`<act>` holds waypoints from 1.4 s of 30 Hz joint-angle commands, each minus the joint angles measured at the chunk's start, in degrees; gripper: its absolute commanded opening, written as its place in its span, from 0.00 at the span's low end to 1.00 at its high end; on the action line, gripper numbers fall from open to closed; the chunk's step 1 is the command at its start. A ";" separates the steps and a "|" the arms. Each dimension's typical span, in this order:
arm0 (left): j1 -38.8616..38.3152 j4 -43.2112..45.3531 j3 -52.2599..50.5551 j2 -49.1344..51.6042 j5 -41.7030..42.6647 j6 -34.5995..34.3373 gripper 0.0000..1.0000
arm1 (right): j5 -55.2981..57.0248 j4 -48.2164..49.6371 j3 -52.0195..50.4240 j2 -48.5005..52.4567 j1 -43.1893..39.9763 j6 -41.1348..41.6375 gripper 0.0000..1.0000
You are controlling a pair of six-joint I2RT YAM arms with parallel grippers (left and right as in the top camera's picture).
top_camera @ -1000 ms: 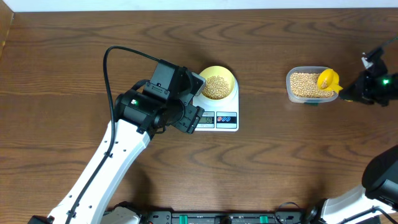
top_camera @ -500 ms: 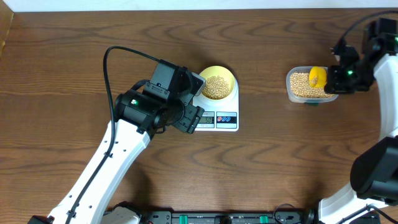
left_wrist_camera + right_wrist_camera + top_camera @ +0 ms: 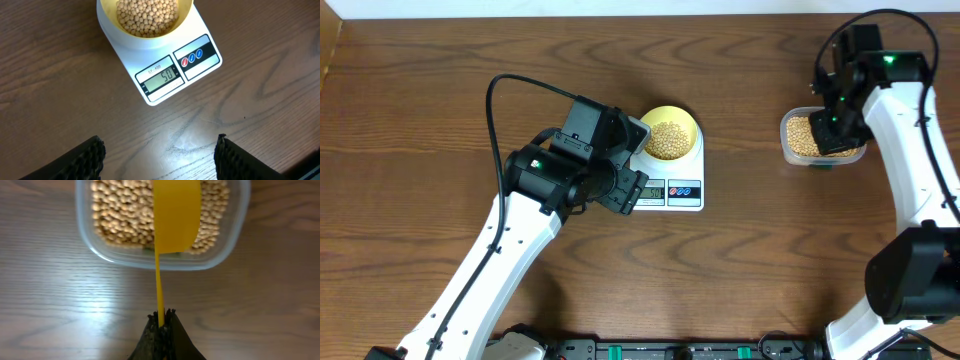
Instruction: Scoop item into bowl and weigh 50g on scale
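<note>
The pale-yellow bowl (image 3: pixel 670 135) full of tan beans (image 3: pixel 147 16) sits on the white scale (image 3: pixel 672 190); its LCD (image 3: pixel 162 78) reads 50. My left gripper (image 3: pixel 160 155) is open and empty over bare table, in front of the scale. My right gripper (image 3: pixel 161 317) is shut on the thin handle of the bright yellow scoop (image 3: pixel 176 215), whose head hangs over the clear tub (image 3: pixel 100 250) of beans. In the overhead view the right gripper (image 3: pixel 837 108) covers part of the tub (image 3: pixel 798 135) and hides the scoop.
The left arm (image 3: pixel 535 190) lies left of the scale. The table's far edge (image 3: pixel 620 14) runs along the top of the overhead view. Brown wood table surrounds the scale and tub.
My right arm has swung from the far right up and over the tub, turning the scoop with it. The left arm, bowl and scale have not moved.
</note>
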 commanded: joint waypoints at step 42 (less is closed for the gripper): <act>-0.07 0.02 -0.11 -1.09 -0.37 0.55 0.73 | -11.43 3.63 -5.53 -0.70 -2.89 7.10 0.01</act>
